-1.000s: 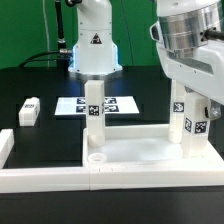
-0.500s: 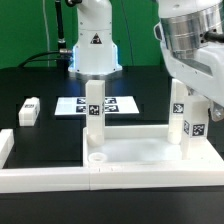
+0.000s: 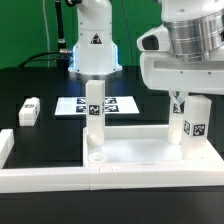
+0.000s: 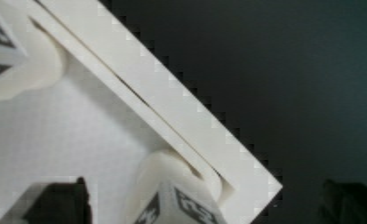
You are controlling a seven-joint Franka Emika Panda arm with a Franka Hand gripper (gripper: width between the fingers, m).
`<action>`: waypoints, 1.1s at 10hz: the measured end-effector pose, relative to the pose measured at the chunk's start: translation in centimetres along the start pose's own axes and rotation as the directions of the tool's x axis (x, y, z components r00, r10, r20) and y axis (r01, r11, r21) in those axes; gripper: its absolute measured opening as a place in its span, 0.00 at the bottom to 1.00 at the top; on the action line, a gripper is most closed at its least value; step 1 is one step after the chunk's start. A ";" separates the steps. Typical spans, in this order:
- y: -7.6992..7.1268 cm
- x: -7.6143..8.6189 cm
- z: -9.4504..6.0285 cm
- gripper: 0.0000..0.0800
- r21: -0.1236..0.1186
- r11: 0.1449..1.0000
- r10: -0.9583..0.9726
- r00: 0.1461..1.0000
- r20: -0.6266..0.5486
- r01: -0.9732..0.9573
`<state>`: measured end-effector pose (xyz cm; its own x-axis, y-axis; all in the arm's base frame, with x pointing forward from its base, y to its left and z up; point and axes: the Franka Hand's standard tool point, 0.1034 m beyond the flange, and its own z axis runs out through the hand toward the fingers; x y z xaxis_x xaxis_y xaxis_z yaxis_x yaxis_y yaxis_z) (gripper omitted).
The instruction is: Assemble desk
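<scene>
I am hovering my hand (image 3: pixel 188 100) over the desk panel's (image 3: pixel 140 150) corner on the exterior view's right, just above the leg (image 3: pixel 189 125) standing there. My fingers are spread. In the wrist view one dark fingertip (image 4: pixel 55 200) is sitting clear of that leg (image 4: pixel 180 195), so I am pinching nothing.

The desk is looking like a white plastic kit. The wide rimmed panel is lying flat on the black tabletop, and a second leg (image 3: pixel 95 105) is standing upright at its opposite back corner. A third leg (image 3: pixel 28 111) is lying loose, well apart from the panel toward the exterior view's left. Each leg is carrying a black-and-white tag.

I am judging these parts light, stiff and rather slick, so a poor pinch could let one twist. I am reckoning the loose leg is best taken across its two flat long sides, near the middle. The panel itself is too broad for me to grip, so I am treating it as something to push, not lift.
</scene>
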<state>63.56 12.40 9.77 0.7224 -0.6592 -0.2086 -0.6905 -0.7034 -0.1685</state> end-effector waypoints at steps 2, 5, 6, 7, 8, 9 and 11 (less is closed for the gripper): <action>1.3 0.9 -0.2 0.81 -0.032 0.964 -0.263 0.965 0.006 0.263; 2.0 2.1 -1.0 0.81 -0.104 0.810 -0.581 0.814 -0.003 0.577; 2.0 2.0 -0.8 0.81 -0.104 0.805 -0.587 0.809 0.001 0.584; 2.0 2.0 -0.8 0.81 -0.102 0.821 -0.565 0.825 -0.001 0.562; 2.0 2.0 -0.8 0.67 -0.102 0.819 -0.568 0.823 -0.001 0.565; 2.0 2.0 -0.8 0.67 -0.101 0.827 -0.556 0.831 -0.002 0.553; 1.9 1.8 -0.8 0.41 -0.094 0.889 -0.451 0.892 -0.012 0.448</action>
<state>63.61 9.69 9.82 0.9566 -0.2740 -0.0987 -0.2867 -0.9457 -0.1531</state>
